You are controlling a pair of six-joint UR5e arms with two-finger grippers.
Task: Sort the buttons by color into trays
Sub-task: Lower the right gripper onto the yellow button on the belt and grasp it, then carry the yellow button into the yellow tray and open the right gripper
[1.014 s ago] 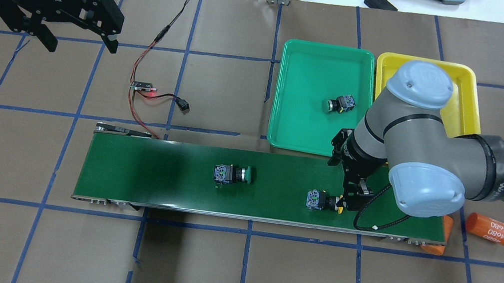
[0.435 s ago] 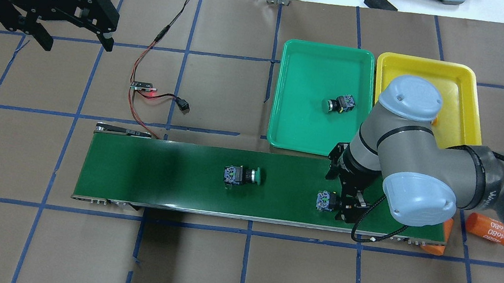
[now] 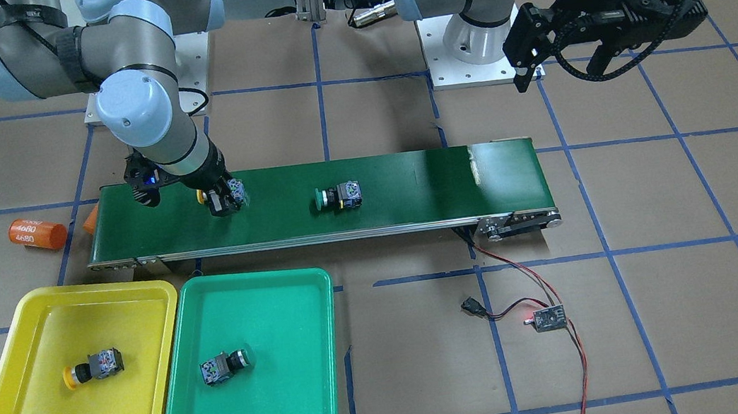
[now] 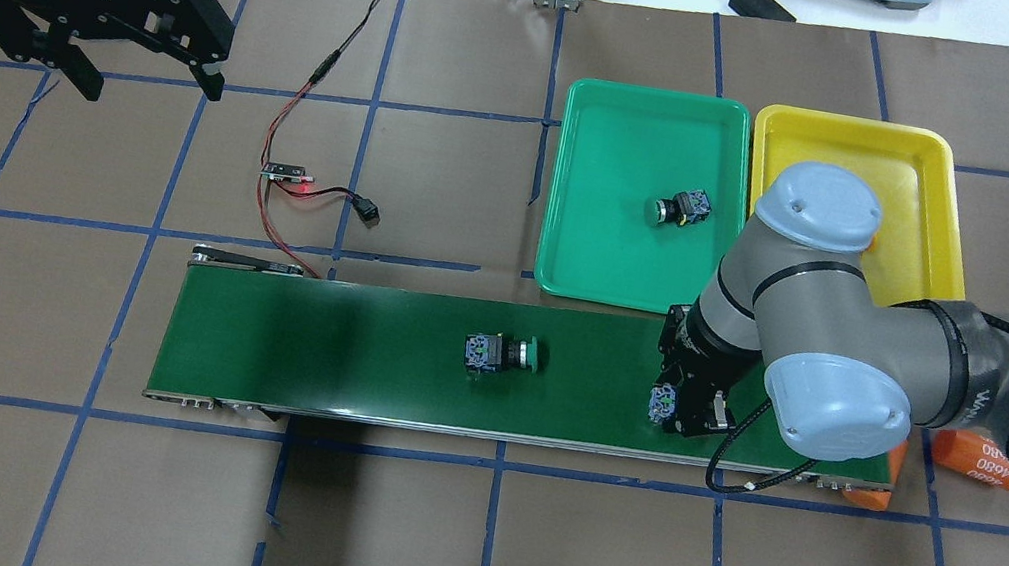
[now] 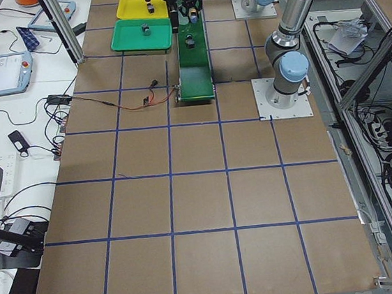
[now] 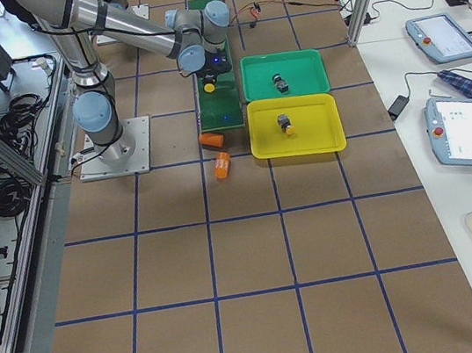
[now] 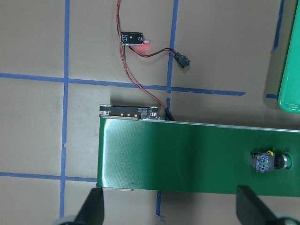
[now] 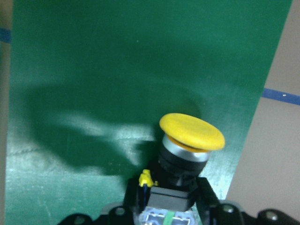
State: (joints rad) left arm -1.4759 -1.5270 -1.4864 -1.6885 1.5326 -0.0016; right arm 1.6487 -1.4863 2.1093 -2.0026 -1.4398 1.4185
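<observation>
Counting four buttons (image 3: 338, 197), two trays (image 3: 273, 398), one belt (image 3: 423, 185)

The orange cylinder (image 3: 36, 234) just off the end of the conveyor belt (image 3: 409, 187) reads 0560, printed twice. White lettering on my left gripper (image 4: 150, 89) and my right arm's black sleeve (image 4: 983, 359) is too small to read

The right gripper (image 4: 681, 417) holds the first button (image 4: 660, 404) over the conveyor belt (image 4: 332, 347); the second button (image 4: 501, 353) lies on the belt to its left. Ahead, the left tray (image 4: 601, 248) contains the third button (image 4: 678, 207); ahead-right, the right tray (image 4: 925, 188) contains the fourth button (image 3: 92, 367).
</observation>
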